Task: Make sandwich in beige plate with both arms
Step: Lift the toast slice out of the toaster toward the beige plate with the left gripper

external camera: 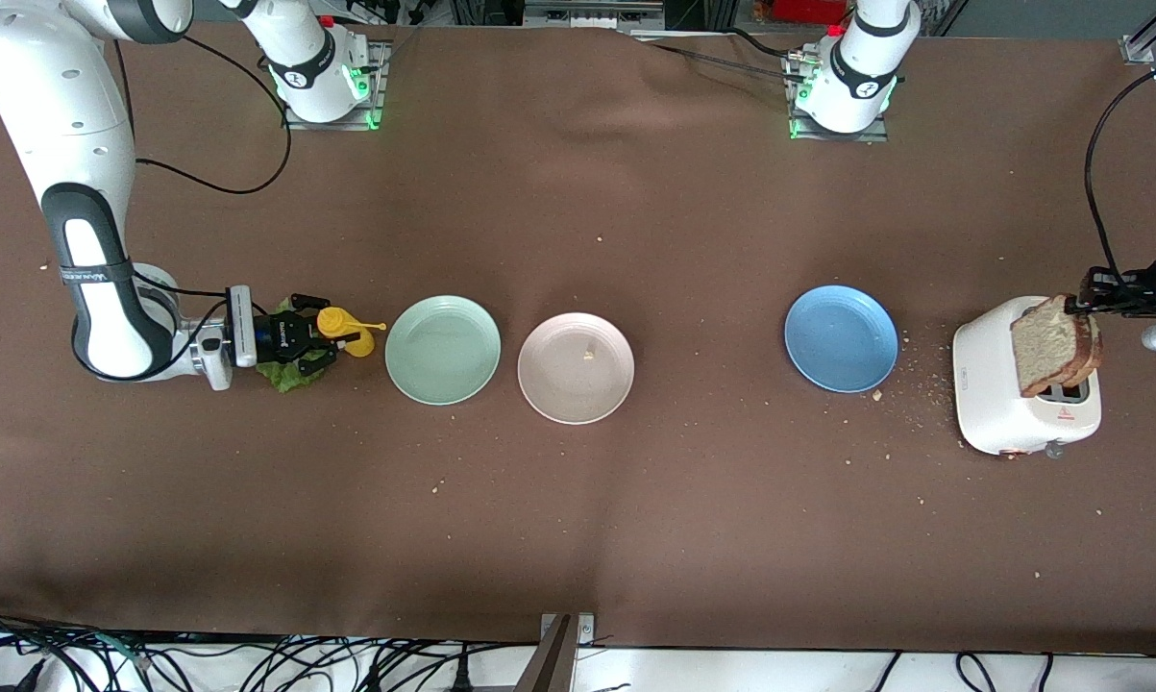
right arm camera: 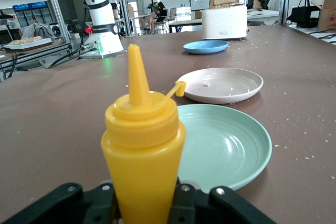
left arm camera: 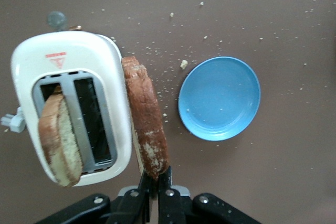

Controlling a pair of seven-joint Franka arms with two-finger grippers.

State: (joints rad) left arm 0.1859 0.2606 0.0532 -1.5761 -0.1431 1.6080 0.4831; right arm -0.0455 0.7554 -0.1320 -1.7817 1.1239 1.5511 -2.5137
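Currently the left gripper (left arm camera: 155,182) is up over the white toaster (external camera: 996,399) at the left arm's end of the table, fingers pinching one slice of brown bread (left arm camera: 145,116) by its edge. That slice hangs clear of the slots, beside the toaster body in the left wrist view. A second slice (left arm camera: 59,140) sits tilted in one toaster slot; the other slot shows nothing in it.

Right gripper (right arm camera: 147,195) is low at the right arm's end of the table, fingers closing around a yellow squeeze bottle (right arm camera: 142,150), which stands upright with its cap flipped off to the side on its tether. A green lettuce leaf (external camera: 294,373) lies on the table right under that gripper.

Beige plate (external camera: 576,367) sits near mid-table, holding only a small crumb. Mint green plate (external camera: 443,349) is just beside it toward the right arm's end, the two nearly touching. Blue plate (external camera: 841,338) lies well apart, toward the left arm's end, near the toaster. Crumbs are scattered on the brown tablecloth (external camera: 578,538) between blue plate and toaster.
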